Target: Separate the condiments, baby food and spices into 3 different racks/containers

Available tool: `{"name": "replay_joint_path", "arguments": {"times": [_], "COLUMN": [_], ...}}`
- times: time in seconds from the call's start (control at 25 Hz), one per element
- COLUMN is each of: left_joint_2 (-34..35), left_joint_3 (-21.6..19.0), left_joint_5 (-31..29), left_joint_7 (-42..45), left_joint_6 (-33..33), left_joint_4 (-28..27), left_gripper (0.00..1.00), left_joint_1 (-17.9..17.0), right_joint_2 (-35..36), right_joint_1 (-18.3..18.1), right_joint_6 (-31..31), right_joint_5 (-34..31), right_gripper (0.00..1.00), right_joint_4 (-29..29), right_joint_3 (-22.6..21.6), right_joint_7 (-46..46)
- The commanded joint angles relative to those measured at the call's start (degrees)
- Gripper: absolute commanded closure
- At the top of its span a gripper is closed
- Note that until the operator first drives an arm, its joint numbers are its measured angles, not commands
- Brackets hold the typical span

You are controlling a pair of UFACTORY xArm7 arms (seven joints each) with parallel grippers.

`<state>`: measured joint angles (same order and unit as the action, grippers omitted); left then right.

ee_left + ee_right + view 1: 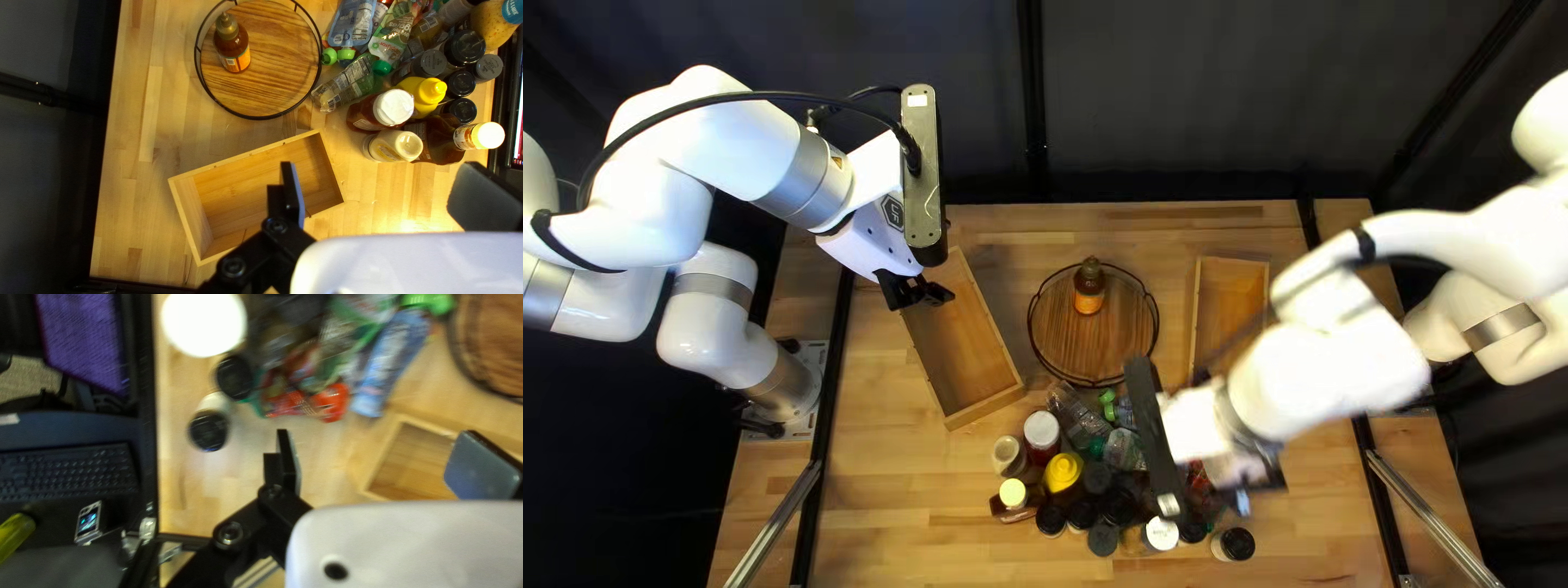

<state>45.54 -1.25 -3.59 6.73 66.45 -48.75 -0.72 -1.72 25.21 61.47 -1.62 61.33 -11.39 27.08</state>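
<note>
Top left: early days, I'd say one item sorted. Brown sauce bottle (1089,285) stands on the round tray (1054,327), toward the desk's (893,479) far edge; presumably the tray takes condiments. Left box (969,346), over by the desk's left edge, has nothing in it. Right box (1231,285), nearer the right edge, shows bare floor, part hidden by the right arm (1329,370). Everything else is in one mixed pile toward the near edge, so nearly all the job remains. Left wrist: left gripper (377,182) is wide, nothing held, above the left box. Condiments in the pile: mustard bottle (424,92), white-capped bottle (373,111), cream-coloured bottle (393,148). Dark-lidded jars (464,48), likely spices, sit right among them, with pouches (351,24), likely baby food, behind. Right wrist: right gripper (375,452) also wide, nothing between the pads. Black-lidded jar (210,427) at the pile's outer side, by the near edge; red-topped pouch (330,403) and blue pouch (381,365) on the side toward the right box. No spices or baby food boxed as far as I can see.
</note>
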Motion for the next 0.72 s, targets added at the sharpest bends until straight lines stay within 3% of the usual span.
{"name": "replay_joint_path", "arguments": {"times": [0.04,0.44,0.72], "left_joint_2": [0.0,0.0,0.0], "left_joint_3": [0.0,0.0,0.0], "left_joint_5": [0.0,0.0,0.0], "left_joint_7": [0.0,0.0,0.0], "left_joint_6": [0.0,0.0,0.0], "left_joint_4": [0.0,0.0,0.0], "left_gripper": [0.00,0.00,0.00], "left_joint_1": [0.0,0.0,0.0], "right_joint_2": [1.8,4.4,7.1], "right_joint_1": [3.0,3.9,4.2], "right_joint_6": [-2.1,-11.9,-14.8], "right_joint_5": [-4.5,-8.0,-8.3], "right_gripper": [0.00,0.00,0.00], "right_joint_4": [-1.8,-8.0,-9.0], "right_joint_3": [-3.0,-3.5,-3.6], "right_joint_7": [7.3,13.1,15.6]}}
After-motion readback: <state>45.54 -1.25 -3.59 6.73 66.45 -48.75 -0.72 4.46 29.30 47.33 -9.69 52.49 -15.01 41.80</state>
